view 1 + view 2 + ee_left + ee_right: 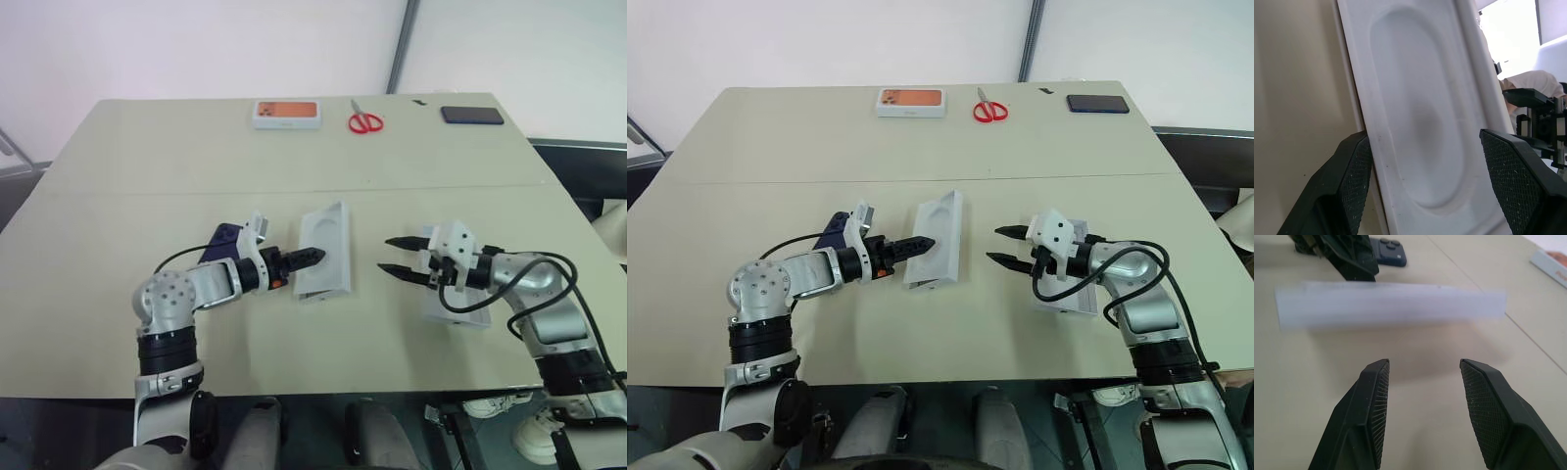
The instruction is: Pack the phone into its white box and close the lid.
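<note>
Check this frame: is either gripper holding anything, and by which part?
Nothing is held. The left gripper is open, its fingers either side of the lid near one end. The right gripper is open and empty.

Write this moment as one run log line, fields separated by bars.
left gripper: open, at lid | right gripper: open, empty | phone: on table, unpacked | white box: under right arm

The dark navy-blue glossy phone (pixel 224 238) lies mostly hidden behind the left arm, and the shallow white rectangular box (pixel 460 315) sits largely covered by the right arm.
</note>
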### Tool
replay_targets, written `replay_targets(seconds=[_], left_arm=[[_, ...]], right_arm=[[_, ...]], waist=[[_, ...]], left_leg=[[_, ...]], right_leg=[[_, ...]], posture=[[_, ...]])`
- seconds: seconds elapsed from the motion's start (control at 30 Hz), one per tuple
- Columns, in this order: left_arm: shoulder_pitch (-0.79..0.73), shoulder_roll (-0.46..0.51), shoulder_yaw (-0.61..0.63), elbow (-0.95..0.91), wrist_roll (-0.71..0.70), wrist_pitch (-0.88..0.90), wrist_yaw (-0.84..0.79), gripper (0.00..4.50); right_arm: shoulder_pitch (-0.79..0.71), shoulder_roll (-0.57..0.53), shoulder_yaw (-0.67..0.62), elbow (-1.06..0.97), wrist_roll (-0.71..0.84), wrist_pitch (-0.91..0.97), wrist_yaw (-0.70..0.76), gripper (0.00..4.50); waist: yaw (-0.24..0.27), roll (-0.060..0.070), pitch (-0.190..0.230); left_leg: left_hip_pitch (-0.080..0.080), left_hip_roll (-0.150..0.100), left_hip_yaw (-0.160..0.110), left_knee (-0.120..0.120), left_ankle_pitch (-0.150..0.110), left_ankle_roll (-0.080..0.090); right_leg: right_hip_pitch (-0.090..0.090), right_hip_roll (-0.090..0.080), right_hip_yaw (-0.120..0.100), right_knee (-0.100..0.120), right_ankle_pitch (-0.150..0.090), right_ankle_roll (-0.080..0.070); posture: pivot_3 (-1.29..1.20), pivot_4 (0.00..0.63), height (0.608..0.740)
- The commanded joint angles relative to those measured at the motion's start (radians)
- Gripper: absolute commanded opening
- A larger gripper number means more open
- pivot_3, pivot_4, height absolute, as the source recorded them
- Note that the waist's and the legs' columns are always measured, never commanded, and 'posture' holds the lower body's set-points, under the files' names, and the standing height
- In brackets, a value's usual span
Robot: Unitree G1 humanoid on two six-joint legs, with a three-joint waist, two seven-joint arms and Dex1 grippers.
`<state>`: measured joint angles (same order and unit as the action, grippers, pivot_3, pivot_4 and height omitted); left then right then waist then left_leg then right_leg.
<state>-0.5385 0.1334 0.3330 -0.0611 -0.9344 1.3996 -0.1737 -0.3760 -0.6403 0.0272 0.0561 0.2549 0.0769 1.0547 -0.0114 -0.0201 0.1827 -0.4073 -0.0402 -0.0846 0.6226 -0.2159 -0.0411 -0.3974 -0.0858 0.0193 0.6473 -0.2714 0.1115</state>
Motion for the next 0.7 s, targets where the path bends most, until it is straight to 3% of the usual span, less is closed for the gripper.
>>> replay_targets(seconds=[0.03,0.3,0.43,0.53,0.63,0.7], left_arm=[[-0.037,0.025,0.009,-0.027,-0.024,-0.017,-0.030,3.69],[-0.004,0.021,-0.012,-0.048,-0.045,0.002,-0.038,3.69],[0.032,0.126,-0.048,-0.096,0.013,-0.105,-0.130,3.69],[0.062,0.201,-0.070,-0.106,0.082,-0.261,-0.218,3.75],[0.103,0.295,-0.092,-0.110,0.157,-0.430,-0.349,3.75],[0.143,0.354,-0.112,-0.112,0.218,-0.560,-0.445,3.75]], right_arm=[[-0.031,0.017,-0.003,-0.018,0.017,0.015,-0.013,2.42],[-0.051,0.039,0.007,-0.005,-0.001,0.001,-0.030,2.42],[-0.059,0.062,0.020,-0.060,0.029,0.064,-0.045,2.42],[-0.053,0.093,0.042,-0.098,0.031,0.105,-0.064,1.50],[-0.068,0.144,0.078,-0.100,-0.015,0.106,-0.123,0.02],[-0.087,0.179,0.106,-0.081,-0.056,0.089,-0.162,0.02]], waist=[[0.000,0.000,0.000],[0.000,0.000,0.000],[-0.007,0.000,0.000],[-0.005,0.000,0.000],[-0.002,0.000,0.000],[-0.004,0.000,0.000]], left_leg=[[0.000,0.000,0.000,0.000,0.000,0.000],[0.000,0.000,0.000,0.000,0.000,0.000],[0.000,0.000,0.000,-0.001,0.000,0.000],[0.000,0.001,0.000,-0.002,0.001,-0.002],[0.000,0.002,0.000,-0.003,0.001,-0.002],[0.000,0.002,0.000,-0.003,0.001,-0.002]], right_leg=[[0.000,0.000,0.000,0.000,0.000,0.000],[0.000,0.000,0.000,0.000,0.000,0.000],[-0.001,0.000,0.000,0.000,0.000,0.000],[-0.002,0.002,0.001,0.000,0.000,0.000],[-0.002,0.002,0.001,0.000,0.000,-0.001],[-0.003,0.002,0.002,0.000,0.000,-0.001]], posture=[[0.00,0.150,0.740],[0.00,0.150,0.740],[0.00,0.150,0.740],[0.00,0.150,0.740],[0.00,0.150,0.740],[0.00,0.150,0.740]])
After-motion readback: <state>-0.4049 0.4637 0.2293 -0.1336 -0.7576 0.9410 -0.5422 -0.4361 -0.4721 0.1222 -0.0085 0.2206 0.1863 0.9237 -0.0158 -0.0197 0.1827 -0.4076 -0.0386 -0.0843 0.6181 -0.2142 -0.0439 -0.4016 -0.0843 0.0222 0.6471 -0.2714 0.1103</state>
